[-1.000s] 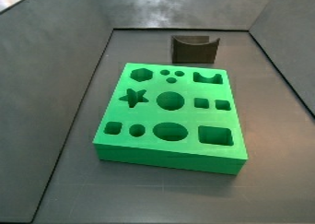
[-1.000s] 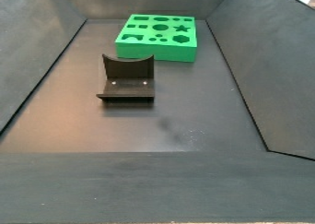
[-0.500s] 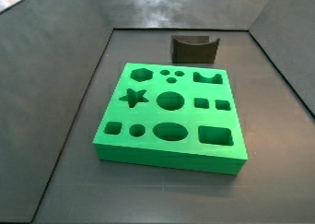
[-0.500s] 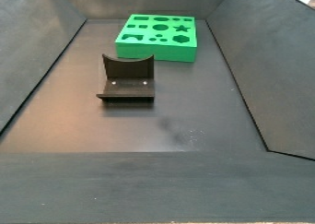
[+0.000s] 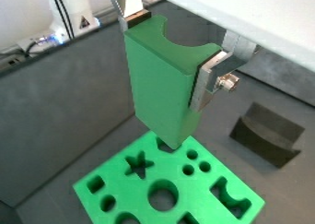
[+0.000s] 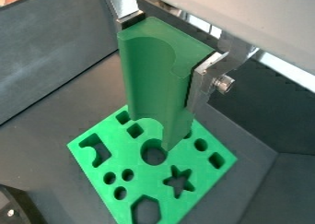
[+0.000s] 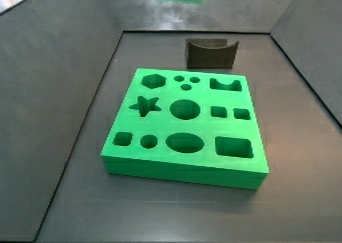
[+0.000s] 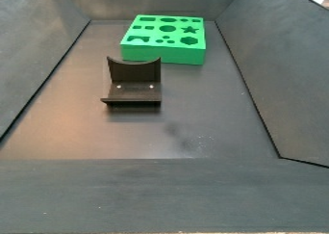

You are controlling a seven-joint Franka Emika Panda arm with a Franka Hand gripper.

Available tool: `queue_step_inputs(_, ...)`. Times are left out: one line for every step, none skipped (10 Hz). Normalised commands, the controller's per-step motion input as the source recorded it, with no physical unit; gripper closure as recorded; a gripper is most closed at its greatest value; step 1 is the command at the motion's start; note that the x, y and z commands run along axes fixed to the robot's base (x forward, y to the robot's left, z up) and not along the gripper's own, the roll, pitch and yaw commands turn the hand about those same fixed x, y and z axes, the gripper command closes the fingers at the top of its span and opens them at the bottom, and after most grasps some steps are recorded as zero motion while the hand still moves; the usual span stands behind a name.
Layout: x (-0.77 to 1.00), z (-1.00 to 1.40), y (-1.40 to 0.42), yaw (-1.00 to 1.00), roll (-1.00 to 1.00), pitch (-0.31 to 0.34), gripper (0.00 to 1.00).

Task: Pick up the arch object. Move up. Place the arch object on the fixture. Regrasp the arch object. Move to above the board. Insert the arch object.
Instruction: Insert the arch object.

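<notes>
1. High above the board [image 5: 167, 182], your gripper [image 5: 167, 57] is clamped on the arch piece [image 5: 163, 80]; the fixture [image 7: 211, 53] sits empty by the bin's far wall.
2. The piece looks rigid, light, slick plastic; hold its flat side faces.

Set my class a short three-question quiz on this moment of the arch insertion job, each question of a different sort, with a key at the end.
1. True or false: the arch object lies in its hole in the board.
2. Multiple choice: in both wrist views, the gripper is
A. resting on the floor
B. above the board, shut on the arch object
C. open beside the fixture
3. Short answer: in both side views, what stands on the fixture?

Key:
1. False. The silver fingers hold it above the board.
2. B.
3. Nothing; it is bare, standing on the floor apart from the board.
</notes>
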Motion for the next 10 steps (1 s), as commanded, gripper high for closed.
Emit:
queue_step_inputs(1.0, -0.43, 0.11, 0.0, 0.02, 0.03, 1.0)
queue_step_inputs(1.0, -0.46, 0.13, 0.0, 0.02, 0.031, 1.0)
queue_step_inputs(1.0, -0.52, 0.17, 0.0, 0.0, 0.011, 1.0)
queue_step_inputs(1.0, -0.55, 0.17, 0.0, 0.0, 0.019, 1.0)
queue_step_inputs(1.0, -0.57, 0.17, 0.0, 0.0, 0.0, 1.0)
queue_step_inputs(1.0, -0.59, 0.18, 0.0, 0.0, 0.0, 1.0)
queue_step_inputs(1.0, -0.59, 0.19, 0.0, 0.0, 0.0, 1.0)
queue_step_inputs(1.0, -0.62, 0.17, -0.02, 0.02, 0.0, 1.0)
queue_step_inputs(1.0, -0.61, 0.15, -0.08, 0.05, 0.004, 1.0)
queue_step_inputs(0.88, -0.55, 0.3, -0.37, 0.0, 0.0, 1.0)
